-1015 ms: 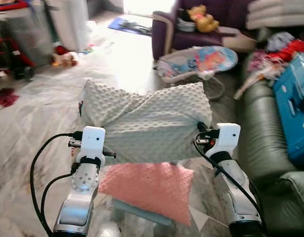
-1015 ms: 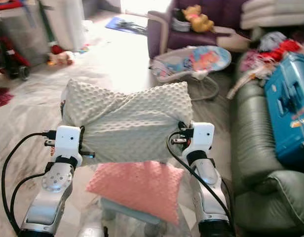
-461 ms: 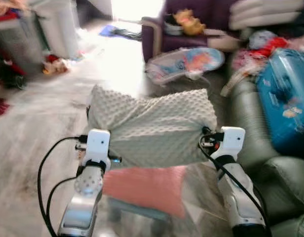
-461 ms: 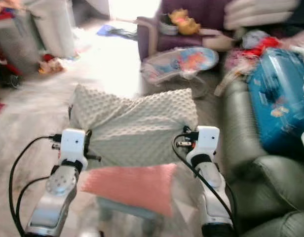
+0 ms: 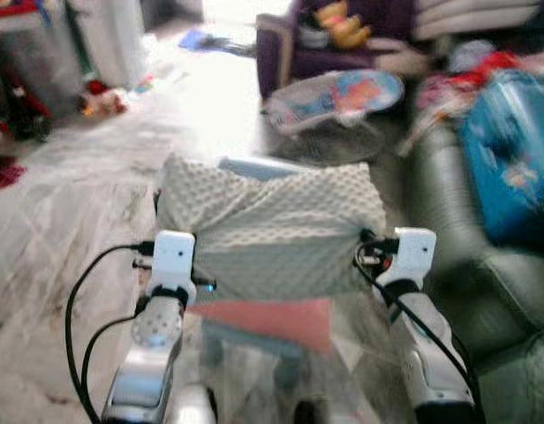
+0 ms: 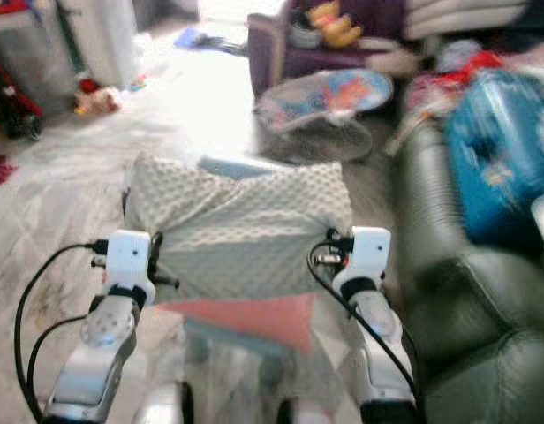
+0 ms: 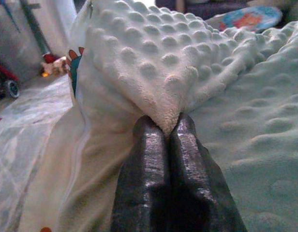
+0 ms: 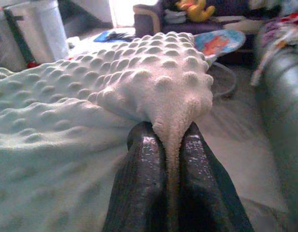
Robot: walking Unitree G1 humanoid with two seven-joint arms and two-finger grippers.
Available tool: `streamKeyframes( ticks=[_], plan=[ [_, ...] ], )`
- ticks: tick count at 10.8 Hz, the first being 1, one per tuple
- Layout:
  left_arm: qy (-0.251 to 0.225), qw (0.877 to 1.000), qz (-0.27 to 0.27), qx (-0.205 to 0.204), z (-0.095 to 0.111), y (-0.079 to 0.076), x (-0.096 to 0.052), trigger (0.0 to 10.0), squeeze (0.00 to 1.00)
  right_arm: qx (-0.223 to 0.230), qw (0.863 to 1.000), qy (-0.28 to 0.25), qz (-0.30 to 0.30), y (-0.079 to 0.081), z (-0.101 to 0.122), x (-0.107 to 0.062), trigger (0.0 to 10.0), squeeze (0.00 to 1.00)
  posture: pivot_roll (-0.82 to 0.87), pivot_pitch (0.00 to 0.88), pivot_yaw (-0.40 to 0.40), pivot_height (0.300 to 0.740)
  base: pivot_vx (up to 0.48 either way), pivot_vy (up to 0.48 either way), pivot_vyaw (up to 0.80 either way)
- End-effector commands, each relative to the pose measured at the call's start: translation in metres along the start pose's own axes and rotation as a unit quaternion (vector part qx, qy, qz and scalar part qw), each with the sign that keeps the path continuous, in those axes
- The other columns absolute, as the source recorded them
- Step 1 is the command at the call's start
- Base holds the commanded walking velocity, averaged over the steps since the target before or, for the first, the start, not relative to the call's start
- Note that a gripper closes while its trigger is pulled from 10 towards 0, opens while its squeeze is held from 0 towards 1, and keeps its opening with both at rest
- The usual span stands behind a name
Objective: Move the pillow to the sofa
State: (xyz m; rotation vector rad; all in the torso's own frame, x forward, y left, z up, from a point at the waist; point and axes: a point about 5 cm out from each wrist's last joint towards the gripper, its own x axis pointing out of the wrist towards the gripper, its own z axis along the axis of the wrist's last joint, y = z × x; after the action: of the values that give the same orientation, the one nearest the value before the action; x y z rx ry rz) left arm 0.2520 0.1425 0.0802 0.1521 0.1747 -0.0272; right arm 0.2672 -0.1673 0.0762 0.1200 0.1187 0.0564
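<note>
While each claw bites a side fold, the left claw (image 7: 166,126) and the right claw (image 8: 171,137) clamped on opposite ends of the dotted pillow (image 5: 272,231), the load hangs stretched between the arms, above a pink cushion (image 5: 272,320); the green sofa (image 5: 484,291) lies to the robot's right. I would turn slowly, keep both arms level and evenly spaced so neither side slips, then lower onto the seat before letting go.
</note>
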Motion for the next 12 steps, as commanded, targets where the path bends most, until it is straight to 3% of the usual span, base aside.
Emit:
streamKeyframes(
  ticks=[1, 5, 7, 9, 12],
  plan=[
    [-0.011, 1.000, -0.003, 0.000, 0.006, 0.000, 0.000, 10.0, 0.00, -0.001, 1.000, -0.016, -0.009, -0.005, 0.009, -0.002, 10.0, 0.00, -0.02, 0.000, -0.027, 0.740, -0.405, 0.000, 0.00],
    [-0.004, 1.000, 0.002, -0.003, 0.005, 0.001, 0.001, 10.0, 0.00, 0.003, 1.000, -0.015, -0.011, -0.005, 0.009, -0.001, 10.0, 0.00, -0.02, 0.000, -0.027, 0.740, -0.361, 0.000, 0.00],
    [-0.008, 1.000, 0.000, -0.006, 0.006, 0.002, 0.002, 10.0, 0.00, 0.004, 0.999, -0.002, -0.039, -0.010, 0.007, -0.001, 10.0, 0.00, -0.02, 0.000, -0.024, 0.740, -0.169, 0.000, 0.00],
    [-0.007, 1.000, -0.001, -0.012, 0.007, 0.002, 0.004, 10.0, 0.00, -0.032, 0.996, 0.012, -0.077, -0.016, 0.005, 0.003, 10.0, 0.00, -0.02, 0.000, -0.021, 0.740, 0.000, 0.000, 0.00],
    [-0.005, 1.000, 0.000, -0.021, 0.007, 0.003, 0.007, 10.0, 0.00, -0.017, 0.999, 0.025, -0.031, -0.002, 0.001, 0.001, 10.0, 0.00, -0.02, 0.000, -0.027, 0.740, 0.000, 0.000, 0.00]
  ],
)
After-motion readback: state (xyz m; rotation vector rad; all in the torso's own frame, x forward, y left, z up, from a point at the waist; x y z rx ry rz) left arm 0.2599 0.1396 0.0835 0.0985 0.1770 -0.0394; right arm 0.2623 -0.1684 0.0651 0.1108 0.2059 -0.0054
